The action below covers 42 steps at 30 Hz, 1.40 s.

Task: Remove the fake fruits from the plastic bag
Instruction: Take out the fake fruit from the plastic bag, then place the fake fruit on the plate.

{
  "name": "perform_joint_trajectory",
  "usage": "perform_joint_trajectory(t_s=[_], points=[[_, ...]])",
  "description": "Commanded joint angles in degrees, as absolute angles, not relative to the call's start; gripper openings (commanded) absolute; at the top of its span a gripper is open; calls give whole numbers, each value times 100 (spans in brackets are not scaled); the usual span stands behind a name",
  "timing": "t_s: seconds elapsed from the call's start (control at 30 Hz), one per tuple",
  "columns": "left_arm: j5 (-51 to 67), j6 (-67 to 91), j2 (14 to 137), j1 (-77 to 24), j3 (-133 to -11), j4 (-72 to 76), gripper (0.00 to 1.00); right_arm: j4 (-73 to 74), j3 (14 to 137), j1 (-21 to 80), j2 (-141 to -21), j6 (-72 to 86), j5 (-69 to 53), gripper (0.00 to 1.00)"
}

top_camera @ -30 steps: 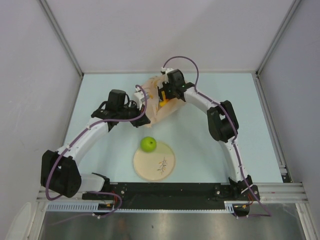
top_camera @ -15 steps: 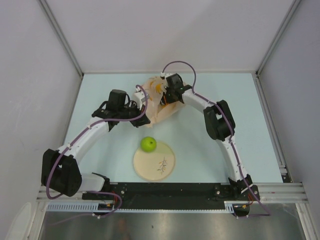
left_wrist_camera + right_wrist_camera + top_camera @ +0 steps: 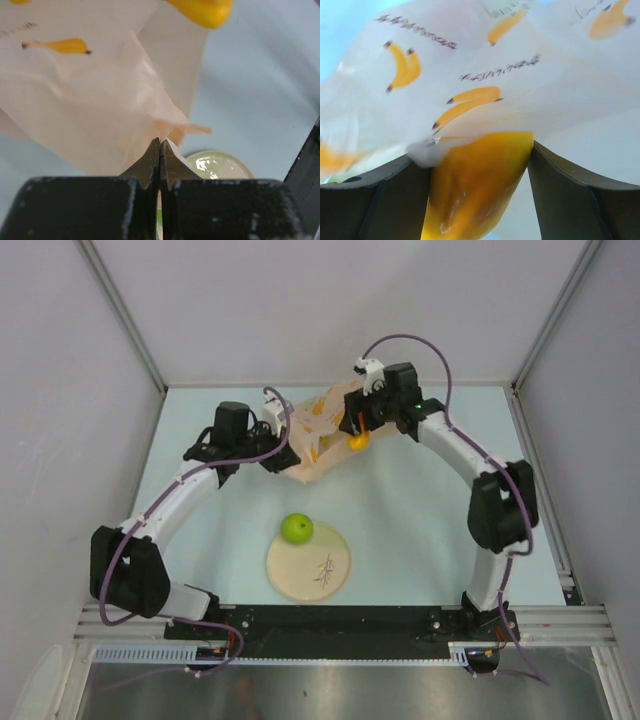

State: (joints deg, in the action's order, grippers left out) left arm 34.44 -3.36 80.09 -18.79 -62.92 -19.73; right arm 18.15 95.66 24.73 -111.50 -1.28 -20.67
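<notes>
- Orange-yellow mango [image 3: 472,195] should come away from the plastic bag [image 3: 312,440] slowly, so the clinging film slips off rather than follows.
- Left gripper [image 3: 159,150], closed on the bag's thin edge, should anchor it firmly.
- Right gripper [image 3: 479,167] clamps the mango, which touches both fingers at the bag's mouth, film against its top.
- One green apple [image 3: 296,529] rests on the plate's [image 3: 300,578] edge.

The right claw [image 3: 353,430] holds a yellow fruit [image 3: 357,441] beside the bag [image 3: 312,448].

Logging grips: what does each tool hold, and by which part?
Left tool pinches a fold of the plastic bag; right tool clamps the orange-yellow mango across its sides.
</notes>
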Motion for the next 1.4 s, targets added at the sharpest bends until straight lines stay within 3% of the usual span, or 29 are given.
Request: perform_joint_trajectory(t_s=[0.0, 0.3, 0.5, 0.67, 1.2, 1.33, 1.37], points=[[3340, -79, 8147, -1811, -6846, -1538, 0, 1687, 8756, 2610, -9968, -992, -3162, 56], [3542, 456, 8227, -1811, -7163, -1380, 0, 2557, 7480, 4138, -8622, -2566, -3368, 56], [3358, 677, 7884, -1811, -7207, -1415, 0, 2374, 6927, 4955, -8657, -1706, -2822, 57], [3357, 747, 7507, -1749, -6961, -1327, 0, 1830, 6785, 4904, -9122, -591, -2304, 59], [3305, 703, 7128, -1714, -6548, -1204, 0, 1433, 6012, 5282, -9422, -536, -1600, 61], [3331, 694, 7137, -1705, -6495, -1178, 0, 1135, 5977, 5431, -9580, -554, -1539, 76], [3331, 694, 7137, -1705, -6478, -1178, 0, 1090, 5977, 5501, -9615, -571, -1486, 99]])
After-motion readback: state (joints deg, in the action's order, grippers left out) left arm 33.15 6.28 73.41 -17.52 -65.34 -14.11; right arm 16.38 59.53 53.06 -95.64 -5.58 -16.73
